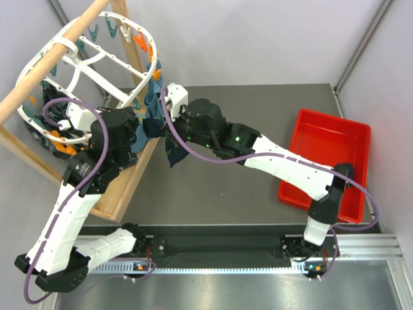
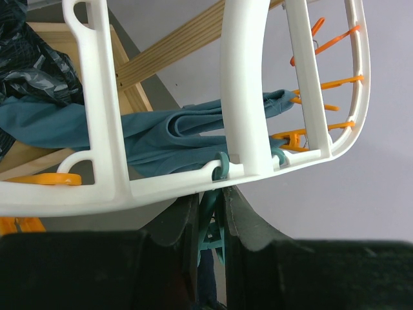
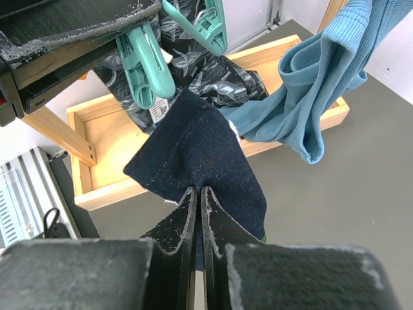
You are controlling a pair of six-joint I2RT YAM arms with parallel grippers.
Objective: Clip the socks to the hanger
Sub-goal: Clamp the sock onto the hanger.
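The white plastic drying hanger [image 2: 245, 84] hangs at the far left from a slanted wooden pole [image 1: 58, 64], with teal and orange clips dangling along its oval rim. The left gripper [image 2: 210, 197] is raised just under the near rim of the hanger. Its two fingers are drawn close and pinch a teal clip [image 2: 210, 232] that hangs from a loop on the rim. Behind the rim, a teal-blue garment [image 2: 168, 135] is draped across the frame, and a dark patterned cloth [image 2: 32, 58] hangs at the upper left of that view.

Just to the right of the pinched clip and a little below it is one dark navy sock [image 3: 200, 148]. The right gripper [image 3: 198, 194] has its fingers pressed together on the sock's lower edge, so the fabric fans up out of the fingertips towards the clip. The sock's top corner comes just beneath the clip's teal jaws; I cannot tell whether they touch. A second teal clip [image 3: 203, 22] hangs close beside the first. Below the sock a light wooden frame [image 3: 97, 142] lies on the grey tabletop [image 1: 213, 187].

The right arm stretches across the tabletop from its base at the near right. Well apart at the far right sits a red bin [image 1: 329, 148].
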